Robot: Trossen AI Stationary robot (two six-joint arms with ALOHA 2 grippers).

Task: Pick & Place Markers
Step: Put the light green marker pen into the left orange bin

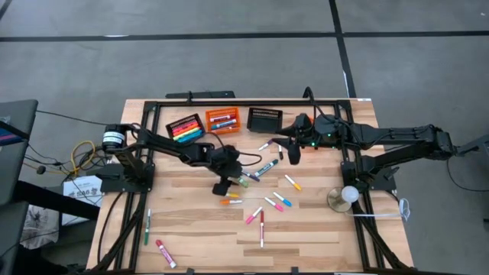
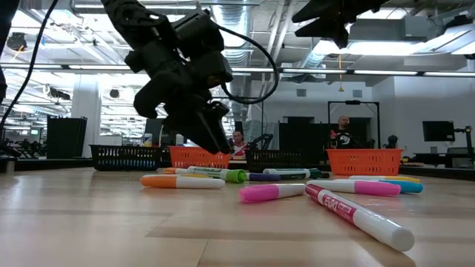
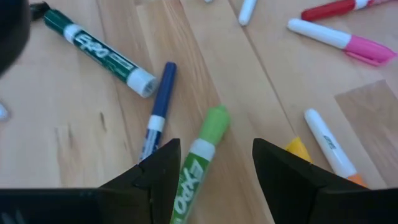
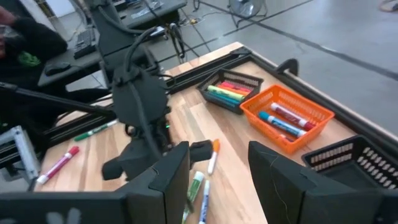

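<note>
Left pincer, fingers spread, straddles a green-capped marker on the pale wooden table; grey floor surrounds.

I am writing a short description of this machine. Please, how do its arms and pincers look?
Both arms are dark, almost black, built of jointed segments. A black cable loops from the left arm near its left pincer. A small green light glows on the right arm near its right pincer. Each pincer has two dark, flat, wedge-shaped fingers.

Beyond the right gripper, whose fingers stood apart, lay a green-capped marker and an orange-capped marker, with the orange basket and the left gripper farther off.
</note>
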